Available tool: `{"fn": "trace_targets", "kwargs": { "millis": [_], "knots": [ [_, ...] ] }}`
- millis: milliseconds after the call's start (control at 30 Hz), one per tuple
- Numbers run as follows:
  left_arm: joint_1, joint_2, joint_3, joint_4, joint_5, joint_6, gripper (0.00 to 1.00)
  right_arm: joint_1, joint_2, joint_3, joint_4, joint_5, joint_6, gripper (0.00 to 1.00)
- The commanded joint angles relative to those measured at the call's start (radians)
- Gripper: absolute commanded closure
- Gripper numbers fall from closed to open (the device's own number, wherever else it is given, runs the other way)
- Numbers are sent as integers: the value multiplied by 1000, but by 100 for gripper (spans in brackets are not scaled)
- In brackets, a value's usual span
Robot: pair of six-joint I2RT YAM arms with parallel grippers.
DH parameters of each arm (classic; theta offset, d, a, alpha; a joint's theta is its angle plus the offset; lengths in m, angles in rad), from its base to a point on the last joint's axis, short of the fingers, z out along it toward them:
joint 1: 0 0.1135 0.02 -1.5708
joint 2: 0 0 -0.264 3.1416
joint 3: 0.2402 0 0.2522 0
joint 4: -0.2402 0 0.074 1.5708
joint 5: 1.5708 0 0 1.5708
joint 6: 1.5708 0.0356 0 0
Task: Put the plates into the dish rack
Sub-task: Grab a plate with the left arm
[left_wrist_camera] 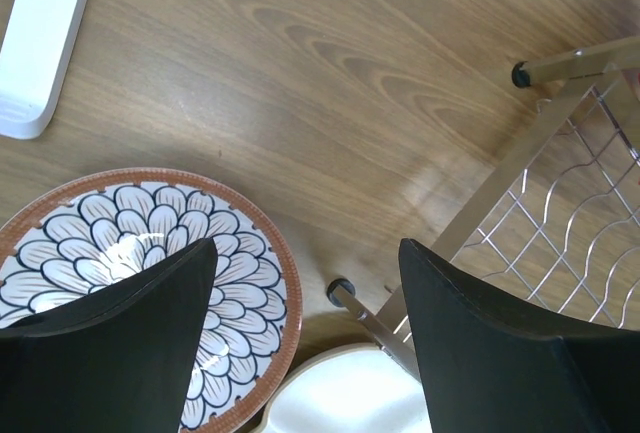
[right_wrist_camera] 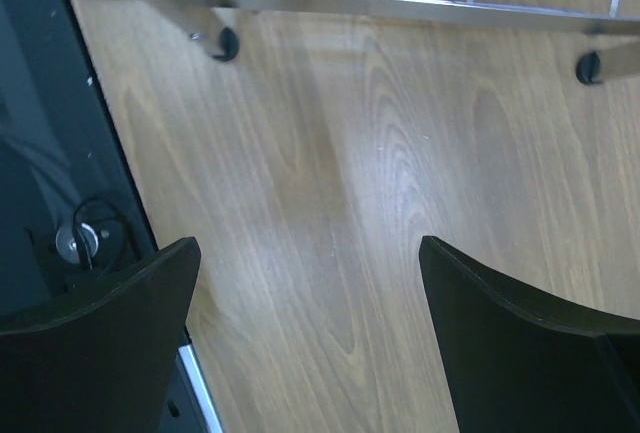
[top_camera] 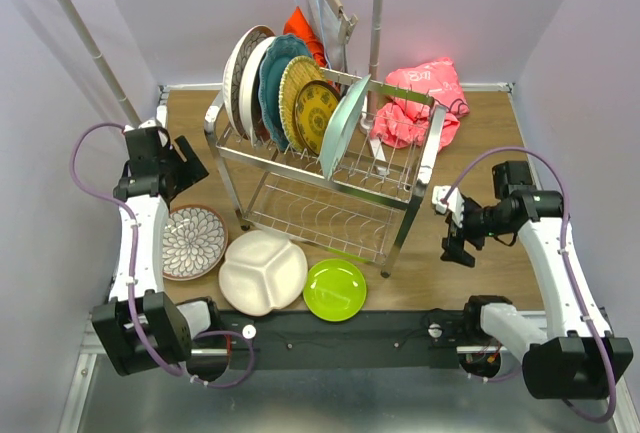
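Shiny steel wire dish rack [top_camera: 409, 215] stands mid-frame in the top view, on the brown wood tabletop [top_camera: 490, 153]. A row of plates stands on edge in its top tier. From the left: white round plate w/ dark rim [top_camera: 240, 73], white plate, teal plate [top_camera: 278, 78], two yellow patterned plates [top_camera: 318, 113], then a pale aqua plate [top_camera: 343, 128] leaning at the right end. An orange cloth or bag peeks up behind them; can't tell what holds it.

Three more plates lie flat on the tabletop, lower left of the rack, side by side: white-&-dark flower plate w/ brown rim [top_camera: 193, 242], white divided plate [top_camera: 263, 271], lime green plate [top_camera: 335, 289].

Left tool [left_wrist_camera: 305, 248]: black fingers apart, nothing betw. them, above the flower plate's edge & a rack foot.

Right tool [right_wrist_camera: 307, 243]: fingers wide apart, holding nothing, over bare wood. The rack's feet are at the top of that view.

Pink crumpled cloth [top_camera: 420, 103], upper right, has white marks on it, too small to read.
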Motion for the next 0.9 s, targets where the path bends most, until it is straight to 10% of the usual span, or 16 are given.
{"fn": "trace_targets", "kwargs": {
  "millis": [0,867],
  "knots": [
    [-19,-32,40,-4,20,29,18,4,-25,-29,-128,-49,-188,0],
    [-22,-109,35,-4,69,54,16,96,-5,-69,-145,-195,-262,0]
  ]
}}
